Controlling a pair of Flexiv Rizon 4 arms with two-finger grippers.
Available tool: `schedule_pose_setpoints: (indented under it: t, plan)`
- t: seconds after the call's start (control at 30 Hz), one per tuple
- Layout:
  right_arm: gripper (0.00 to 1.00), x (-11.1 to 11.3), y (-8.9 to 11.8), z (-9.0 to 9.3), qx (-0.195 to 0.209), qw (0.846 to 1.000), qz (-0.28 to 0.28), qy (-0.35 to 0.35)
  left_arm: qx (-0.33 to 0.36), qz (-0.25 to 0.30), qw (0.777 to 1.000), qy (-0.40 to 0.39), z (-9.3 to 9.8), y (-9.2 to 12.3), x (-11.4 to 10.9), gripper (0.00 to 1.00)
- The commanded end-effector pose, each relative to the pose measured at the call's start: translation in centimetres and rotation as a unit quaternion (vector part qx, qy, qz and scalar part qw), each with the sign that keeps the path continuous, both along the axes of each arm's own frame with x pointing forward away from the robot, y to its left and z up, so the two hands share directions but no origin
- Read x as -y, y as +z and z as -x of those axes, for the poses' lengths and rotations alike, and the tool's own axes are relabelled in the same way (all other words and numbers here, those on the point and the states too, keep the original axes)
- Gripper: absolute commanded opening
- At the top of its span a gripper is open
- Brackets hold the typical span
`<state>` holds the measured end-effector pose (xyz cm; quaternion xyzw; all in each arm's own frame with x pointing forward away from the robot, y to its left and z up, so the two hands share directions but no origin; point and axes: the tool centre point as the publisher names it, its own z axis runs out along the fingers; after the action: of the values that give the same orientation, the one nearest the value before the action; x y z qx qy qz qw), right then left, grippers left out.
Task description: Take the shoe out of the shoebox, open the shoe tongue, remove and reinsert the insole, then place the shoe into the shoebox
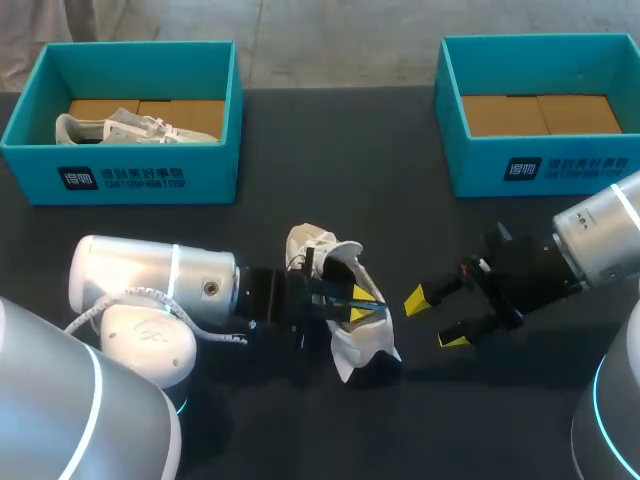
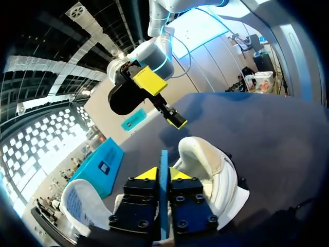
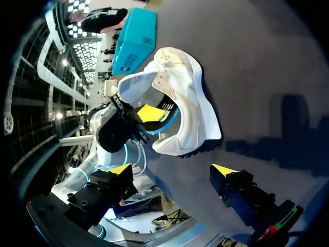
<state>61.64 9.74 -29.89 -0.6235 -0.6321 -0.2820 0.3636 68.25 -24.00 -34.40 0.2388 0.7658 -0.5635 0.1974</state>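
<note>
Black counter (image 1: pixel 330 140). Upper left of frame: teal shoebox (image 1: pixel 215 175), spare white sneaker (image 1: pixel 135 128) lying inside on its cardboard floor.

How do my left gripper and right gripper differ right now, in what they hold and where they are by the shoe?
The left gripper is shut on the blue insole, while the right gripper is open and holds nothing. The left gripper is at the white shoe's opening; the right gripper is apart from the shoe, off to its side. Both have yellow tips and point toward the shoe.
</note>
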Motion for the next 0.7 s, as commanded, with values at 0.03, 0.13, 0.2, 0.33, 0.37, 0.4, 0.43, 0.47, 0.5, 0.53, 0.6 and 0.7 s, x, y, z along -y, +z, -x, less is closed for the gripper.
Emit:
schedule_pose_setpoints:
  t: [0.03, 0.13, 0.2, 0.33, 0.37, 0.4, 0.43, 0.47, 0.5, 0.53, 0.6, 0.7]
  plan:
    - [1.0, -0.1, 0.0, 0.1, 0.0, 1.0, 0.002, -0.001, 0.001, -0.005, 1.0, -0.005, 0.0, 0.0, -0.1, 0.0]
    - [1.0, -0.1, 0.0, 0.1, 0.0, 1.0, 0.002, -0.001, 0.0, -0.009, 1.0, -0.005, -0.1, -0.4, -0.1, 0.0]
    - [1.0, -0.1, 0.0, 0.1, 0.0, 1.0, 0.002, -0.001, -0.002, -0.013, 1.0, -0.006, -0.2, -0.6, -0.2, 0.0]
    - [1.0, -0.1, 0.0, 0.1, 0.0, 1.0, 0.002, -0.001, -0.003, -0.021, 1.0, -0.001, -0.6, -1.1, -0.2, 0.0]
    - [1.0, -0.1, 0.0, 0.1, 0.0, 1.0, 0.002, -0.001, -0.004, -0.024, 1.0, 0.002, -0.8, -1.3, -0.2, 0.0]
    - [1.0, -0.1, 0.0, 0.1, 0.0, 1.0, 0.002, -0.001, -0.005, -0.027, 1.0, 0.004, -1.0, -1.5, -0.2, 0.0]
    - [1.0, -0.1, 0.0, 0.1, 0.0, 1.0, 0.002, -0.001, -0.005, -0.029, 1.0, 0.006, -1.1, -1.6, -0.3, 0.0]
    - [1.0, -0.1, 0.0, 0.1, 0.0, 1.0, 0.002, -0.001, -0.005, -0.03, 0.999, 0.008, -1.2, -1.7, -0.3, 0.0]
    - [1.0, -0.1, 0.0, 0.1, 0.0, 1.0, 0.002, -0.001, -0.006, -0.031, 0.999, 0.009, -1.3, -1.7, -0.3, 0.0]
    - [1.0, -0.1, 0.0, 0.1, 0.0, 1.0, 0.002, -0.001, -0.006, -0.031, 0.999, 0.009, -1.3, -1.7, -0.3, 0.0]
    - [1.0, -0.1, 0.0, 0.1, 0.0, 1.0, 0.002, -0.001, -0.006, -0.031, 0.999, 0.008, -1.2, -1.5, -0.3, 0.0]
    - [1.0, -0.1, 0.0, 0.1, 0.0, 1.0, 0.002, -0.001, -0.007, -0.028, 1.0, 0.002, -1.0, -1.2, -0.2, 0.0]
